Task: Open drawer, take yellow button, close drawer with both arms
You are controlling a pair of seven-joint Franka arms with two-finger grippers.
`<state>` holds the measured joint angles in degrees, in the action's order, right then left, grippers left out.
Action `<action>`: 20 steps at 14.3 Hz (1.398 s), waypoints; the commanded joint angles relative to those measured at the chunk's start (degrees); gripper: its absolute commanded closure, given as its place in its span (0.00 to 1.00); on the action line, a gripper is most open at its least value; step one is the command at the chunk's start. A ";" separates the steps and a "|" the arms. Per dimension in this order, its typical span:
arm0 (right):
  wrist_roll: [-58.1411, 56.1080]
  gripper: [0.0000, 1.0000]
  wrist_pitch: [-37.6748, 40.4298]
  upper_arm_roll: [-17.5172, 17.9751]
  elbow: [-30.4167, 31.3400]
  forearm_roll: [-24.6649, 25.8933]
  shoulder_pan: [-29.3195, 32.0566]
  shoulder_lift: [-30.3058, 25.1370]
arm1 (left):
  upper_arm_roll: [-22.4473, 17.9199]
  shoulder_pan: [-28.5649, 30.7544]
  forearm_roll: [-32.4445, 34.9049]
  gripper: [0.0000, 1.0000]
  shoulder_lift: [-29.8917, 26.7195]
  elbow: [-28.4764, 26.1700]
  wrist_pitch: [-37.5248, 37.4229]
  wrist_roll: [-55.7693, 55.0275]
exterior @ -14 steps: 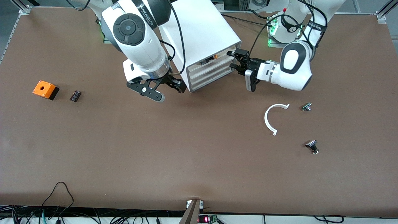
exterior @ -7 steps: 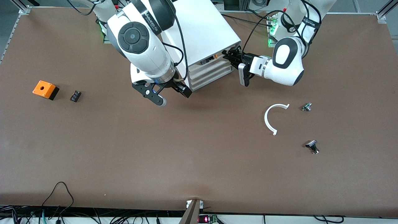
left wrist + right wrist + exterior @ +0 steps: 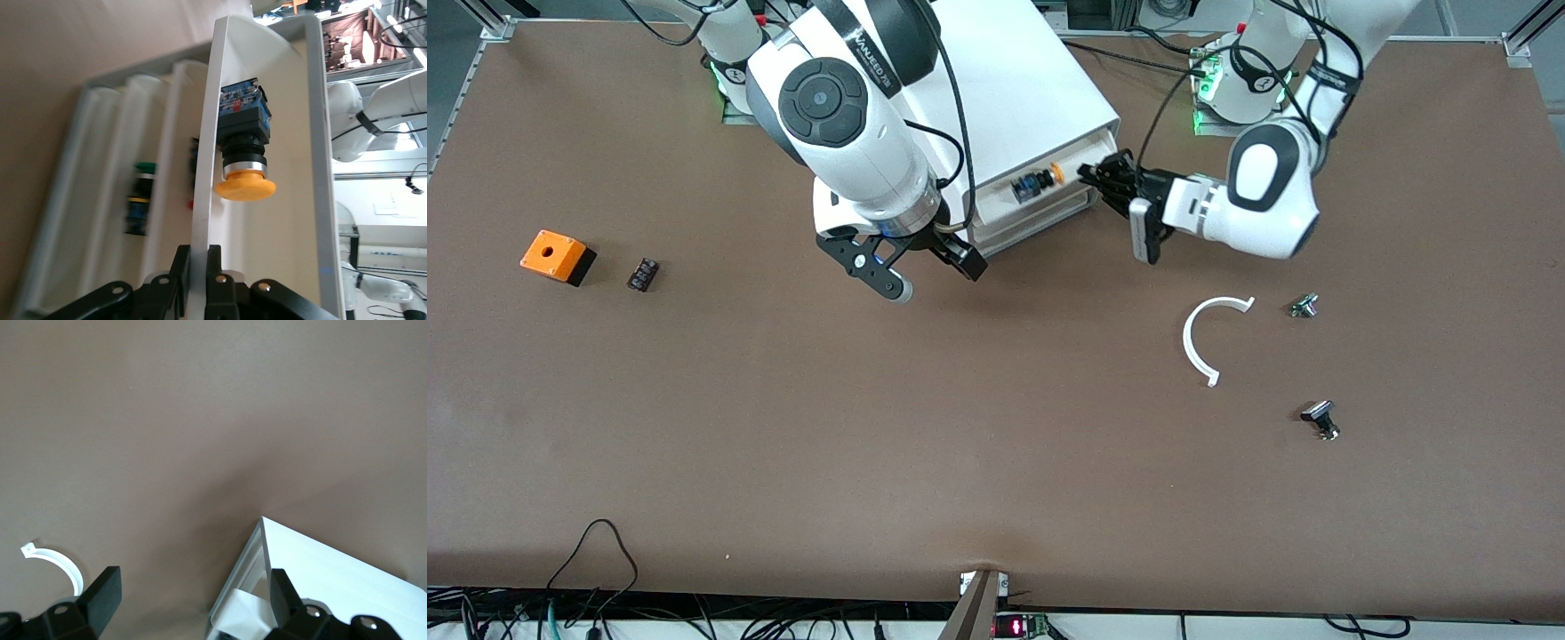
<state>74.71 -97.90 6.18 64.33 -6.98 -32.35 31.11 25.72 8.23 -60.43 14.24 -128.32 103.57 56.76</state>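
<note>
The white cabinet (image 3: pixel 1014 80) stands near the robots' bases. Its top drawer (image 3: pixel 1080 171) is pulled partly out. The button (image 3: pixel 1035 182), with a yellow-orange cap and a blue-and-black body, lies on its side in the drawer. My left gripper (image 3: pixel 1092 174) is shut on the drawer's front wall. In the left wrist view the fingers (image 3: pixel 215 261) clamp the wall (image 3: pixel 203 200) with the button (image 3: pixel 243 153) just past them. My right gripper (image 3: pixel 934 262) is open and empty beside the cabinet's lower corner at the right arm's end. In its wrist view (image 3: pixel 193 600) that corner (image 3: pixel 320 577) is by one finger.
An orange box with a hole (image 3: pixel 557 256) and a small black part (image 3: pixel 643 274) lie toward the right arm's end. A white arc (image 3: pixel 1208 340) and two black-and-silver parts (image 3: pixel 1304 306) (image 3: pixel 1320 420) lie toward the left arm's end. A green-capped part (image 3: pixel 140 200) sits in a lower drawer.
My left gripper reached the top drawer, shut on its front wall and drew it out, which uncovered the button. My right gripper moved a little toward my left one, by the cabinet's corner.
</note>
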 commanded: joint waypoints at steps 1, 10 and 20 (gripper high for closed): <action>0.00 0.01 -2.10 -0.20 -2.28 -1.28 -1.48 1.59 | 0.30 5.47 8.21 1.00 9.04 8.07 0.23 -0.42; 22.37 0.01 -8.53 -1.08 -2.37 -0.49 -10.01 4.84 | -0.41 5.83 16.27 0.00 7.74 13.16 -0.12 -4.61; 35.51 0.01 -14.68 -0.99 -2.02 2.06 -15.38 9.67 | 0.47 5.40 54.60 0.00 5.89 39.00 -15.76 -42.85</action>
<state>108.58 -112.57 5.89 64.23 -5.98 -46.69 39.47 25.94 14.11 -11.11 19.72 -94.15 90.40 19.57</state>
